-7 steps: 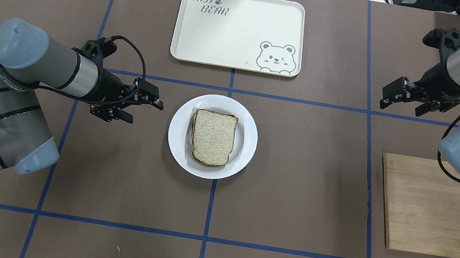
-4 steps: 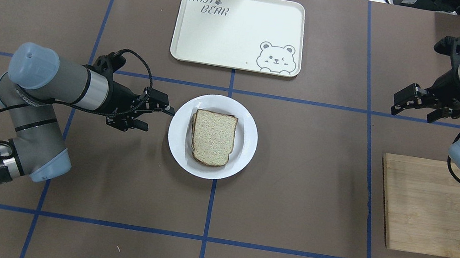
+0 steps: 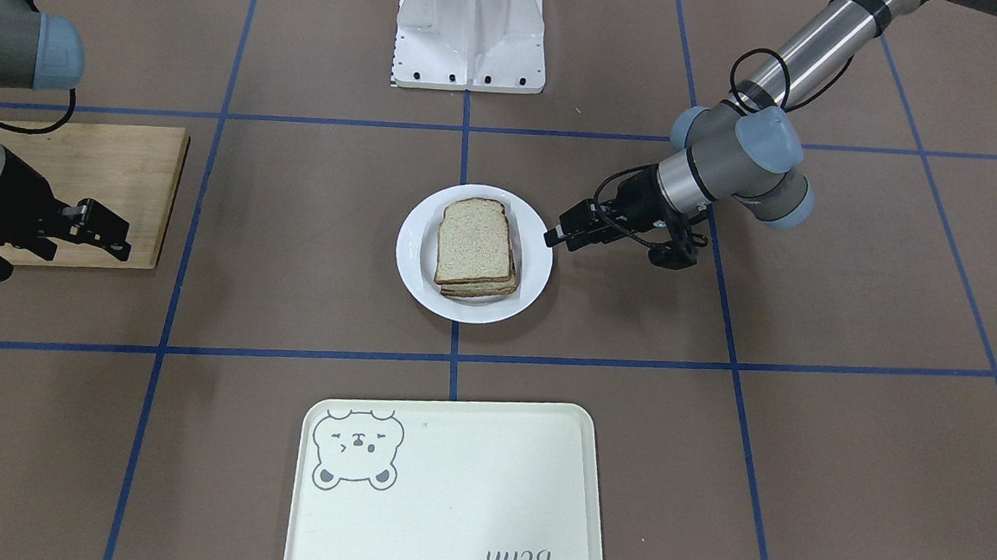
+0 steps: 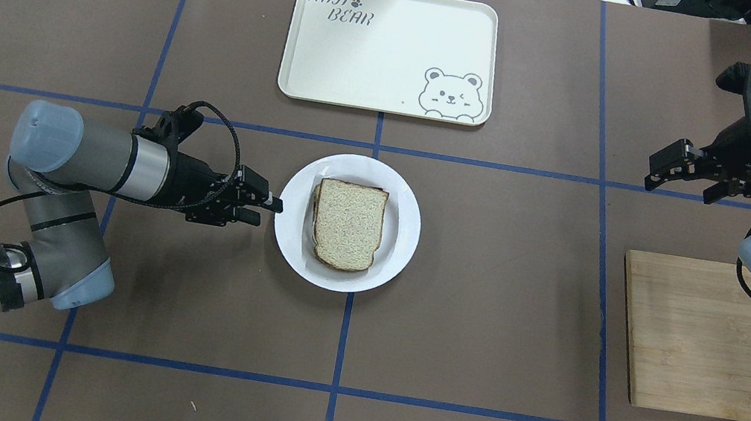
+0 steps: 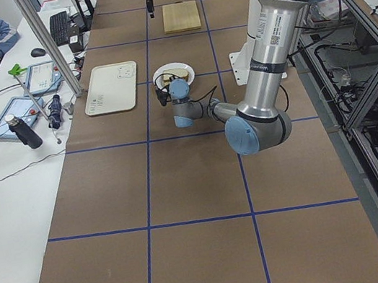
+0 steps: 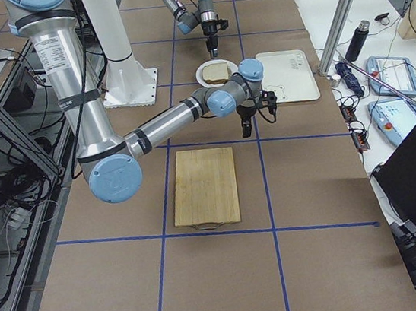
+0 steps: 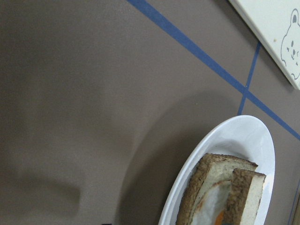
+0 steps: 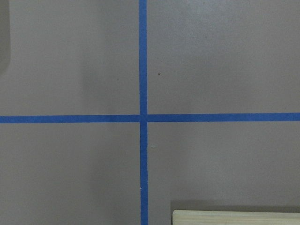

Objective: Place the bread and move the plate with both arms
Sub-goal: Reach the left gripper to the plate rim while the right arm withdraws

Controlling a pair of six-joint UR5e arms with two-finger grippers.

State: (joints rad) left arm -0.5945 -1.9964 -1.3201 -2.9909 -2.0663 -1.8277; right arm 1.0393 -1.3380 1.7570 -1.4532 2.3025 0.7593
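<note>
The bread lies as the top slice of a stack on the white plate at the table's middle. In the left wrist view the stack shows egg between the slices on the plate. My left gripper is low at the plate's left rim, jaws apart, upper fingertip at the rim; it also shows in the front view. My right gripper is open and empty, far right, beyond the board's far edge.
A cream bear tray lies beyond the plate. A wooden cutting board lies at the right side. The robot's white base mount is at the near edge. Blue tape lines cross the brown table cover.
My left gripper has moved right and lower, up to the plate's left rim. My right gripper has drawn back to the right. Plate and bread have not moved.
</note>
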